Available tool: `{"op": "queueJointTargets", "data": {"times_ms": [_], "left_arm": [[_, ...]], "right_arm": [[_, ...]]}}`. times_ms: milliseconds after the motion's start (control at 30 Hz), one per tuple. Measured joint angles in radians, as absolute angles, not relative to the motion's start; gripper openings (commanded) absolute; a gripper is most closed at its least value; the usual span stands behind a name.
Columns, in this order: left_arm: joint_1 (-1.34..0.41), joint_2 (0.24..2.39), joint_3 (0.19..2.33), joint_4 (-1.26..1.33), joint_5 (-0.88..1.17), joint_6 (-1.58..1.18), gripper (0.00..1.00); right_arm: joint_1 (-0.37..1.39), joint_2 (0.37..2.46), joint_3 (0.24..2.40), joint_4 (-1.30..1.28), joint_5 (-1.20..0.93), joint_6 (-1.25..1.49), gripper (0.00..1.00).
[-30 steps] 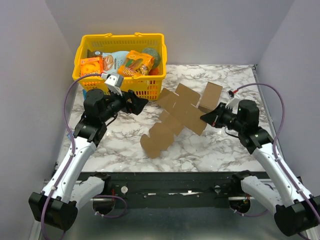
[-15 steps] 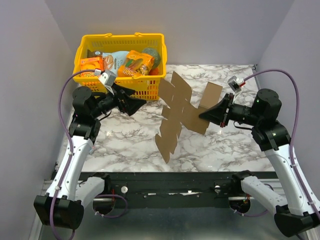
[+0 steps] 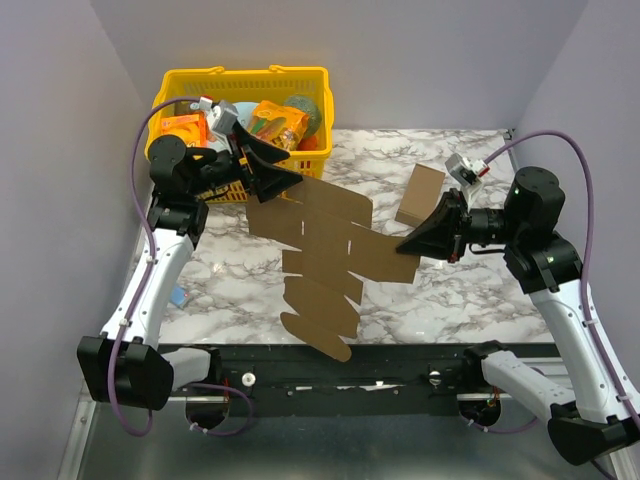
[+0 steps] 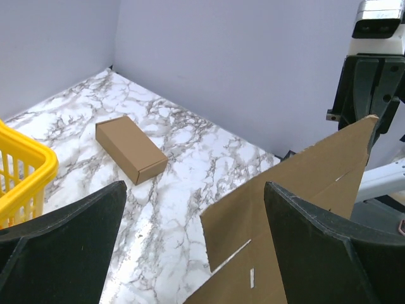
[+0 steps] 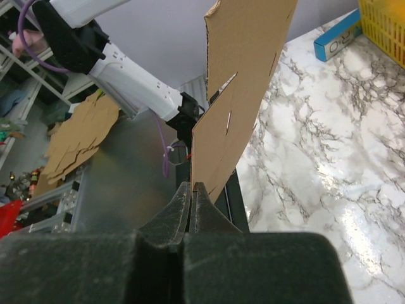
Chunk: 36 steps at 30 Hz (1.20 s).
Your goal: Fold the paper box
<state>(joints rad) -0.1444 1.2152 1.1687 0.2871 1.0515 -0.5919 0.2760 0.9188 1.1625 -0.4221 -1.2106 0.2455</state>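
The white marble table (image 3: 450, 300) lies between grey walls; above it the paper box (image 3: 330, 250), a flat die-cut sheet, hangs in the air; the right gripper (image 3: 405, 243) is pinched tight on its right edge; the left gripper (image 3: 290, 180) is spread wide at the upper left corner, gripping nothing; a yellow basket (image 3: 165, 110) and a brown carton (image 3: 420, 195) sit behind.

Matt cardboard paper box (image 3: 330, 250), glossy marbled table (image 3: 450, 300)
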Motion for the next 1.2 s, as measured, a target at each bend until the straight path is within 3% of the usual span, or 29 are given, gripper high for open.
{"op": "queueJointTargets", "data": {"times_ms": [200,367,600,733,1100,1133,1200], "left_arm": [[-0.163,1.206,1.163,0.241,1.077,-0.545,0.98],[-0.210,1.190,1.120,0.216,1.137,-0.501,0.89],[-0.235,1.131,1.104,0.088,1.164,-0.369,0.59],[-0.237,1.127,1.104,0.071,1.164,-0.342,0.35],[-0.237,1.128,1.068,0.067,1.133,-0.324,0.05],[-0.237,1.128,1.060,0.073,1.129,-0.331,0.00],[-0.238,1.126,1.037,0.105,1.115,-0.348,0.00]], "right_arm": [[0.276,0.919,1.163,-0.432,-1.235,0.238,0.01],[0.276,0.920,1.163,-0.447,-1.235,0.231,0.00],[0.276,0.926,1.165,-0.467,-1.235,0.215,0.01],[0.276,0.931,1.166,-0.475,-1.224,0.205,0.01],[0.276,0.942,1.162,-0.527,-1.132,0.156,0.01],[0.276,0.944,1.161,-0.529,-1.126,0.155,0.05],[0.276,0.949,1.161,-0.535,-1.103,0.154,0.23]]}}
